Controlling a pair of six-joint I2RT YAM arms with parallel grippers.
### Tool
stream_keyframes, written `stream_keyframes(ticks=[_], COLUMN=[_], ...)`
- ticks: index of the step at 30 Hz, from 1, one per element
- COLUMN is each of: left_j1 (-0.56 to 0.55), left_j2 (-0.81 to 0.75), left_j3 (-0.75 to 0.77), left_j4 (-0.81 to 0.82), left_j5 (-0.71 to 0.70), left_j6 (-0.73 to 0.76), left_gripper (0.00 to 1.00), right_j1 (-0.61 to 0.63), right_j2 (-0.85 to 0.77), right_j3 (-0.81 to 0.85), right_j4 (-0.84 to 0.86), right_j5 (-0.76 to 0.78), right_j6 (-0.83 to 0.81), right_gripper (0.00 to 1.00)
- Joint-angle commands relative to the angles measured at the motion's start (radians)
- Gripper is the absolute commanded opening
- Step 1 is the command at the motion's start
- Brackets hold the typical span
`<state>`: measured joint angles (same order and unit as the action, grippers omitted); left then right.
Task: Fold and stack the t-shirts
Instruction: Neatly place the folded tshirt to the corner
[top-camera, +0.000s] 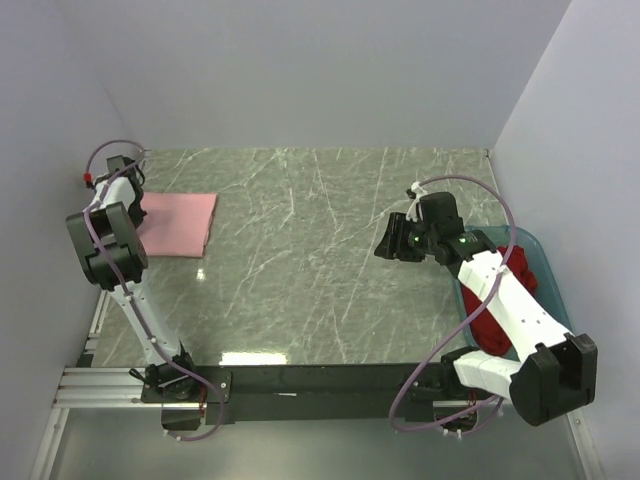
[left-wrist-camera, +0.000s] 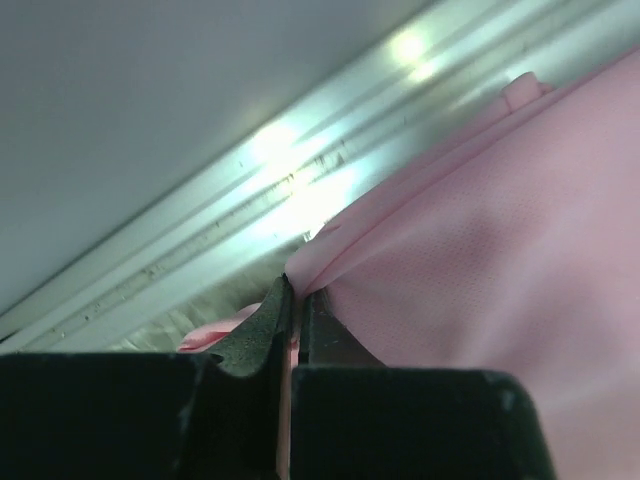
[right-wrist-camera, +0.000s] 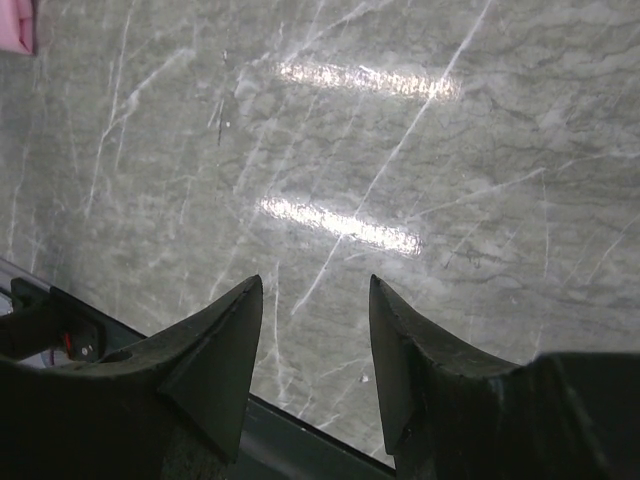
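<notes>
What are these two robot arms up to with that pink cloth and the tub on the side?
They are folding and stacking t-shirts. The left gripper is pinched shut on an edge of the pink t-shirt, which lies folded flat at the far left of the table. The right gripper hangs open and empty over bare tabletop. The red t-shirt sits crumpled in the teal tub on the right, not yet folded.

The folded t-shirt (top-camera: 180, 222) lies flat at the far left of the desk (top-camera: 320, 280), its left edge pinched in the left tool (left-wrist-camera: 293, 300). At the right edge sits a tub (top-camera: 548, 270) with the other t-shirt (top-camera: 492, 328) bunched inside, under the right arm. The right tool (top-camera: 388, 243) hangs over bare desk just left of the tub, well apart from the folded t-shirt.
</notes>
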<state>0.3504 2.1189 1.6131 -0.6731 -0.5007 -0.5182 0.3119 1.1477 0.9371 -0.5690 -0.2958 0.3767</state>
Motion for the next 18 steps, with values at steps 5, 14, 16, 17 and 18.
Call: stream_keyframes(ticks=[5, 14, 16, 17, 18], left_j1=[0.029, 0.027, 0.027, 0.027, 0.025], left_j2=[-0.025, -0.206, -0.279, -0.310, -0.379], left_j3=[0.067, -0.024, -0.057, -0.079, -0.108], left_j4=[0.033, 0.027, 0.011, 0.010, 0.027], left_j5=[-0.030, 0.016, 0.049, 0.103, 0.141], left_j6=[-0.036, -0.060, -0.094, -0.111, -0.124], left_gripper=[0.22, 0.75, 0.76, 0.77, 0.78], right_j1=[0.006, 0.006, 0.007, 0.007, 0.007], right_j2=[0.010, -0.042, -0.058, -0.063, -0.083], right_j3=[0.037, 0.006, -0.007, -0.012, -0.021], right_j4=[0.001, 0.034, 0.044, 0.049, 0.061], right_j5=[-0.009, -0.035, -0.049, -0.054, -0.057], right_j6=[0.010, 0.011, 0.014, 0.017, 0.019], right_gripper=[0.54, 0.52, 0.52, 0.52, 0.52])
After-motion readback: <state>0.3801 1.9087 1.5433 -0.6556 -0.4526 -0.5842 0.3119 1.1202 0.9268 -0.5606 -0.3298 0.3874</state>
